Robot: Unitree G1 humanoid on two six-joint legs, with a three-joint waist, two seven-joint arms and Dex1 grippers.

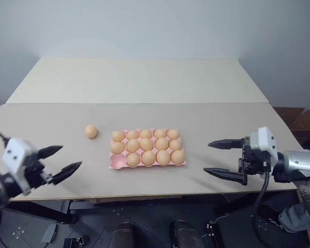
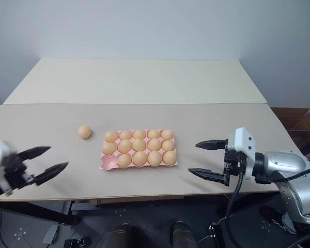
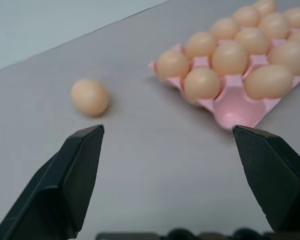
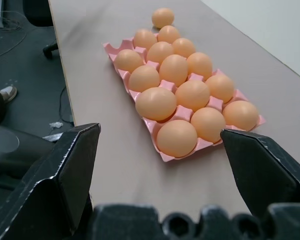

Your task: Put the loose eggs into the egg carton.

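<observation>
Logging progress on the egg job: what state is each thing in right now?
egg carton: on the table, fourteen cups filled, near-left corner cup empty.
loose egg: lying on the table, left of the carton, apart from it.
left end effector: open, holding nothing, short of the loose egg.
right end effector: open, holding nothing, right of the carton.

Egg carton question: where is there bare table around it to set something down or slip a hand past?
Bare table lies right of the egg carton up to the open right pincer, and across the far half. The strip between carton and loose egg is narrow. Fourteen cups are full; the near-left corner cup is free.
</observation>
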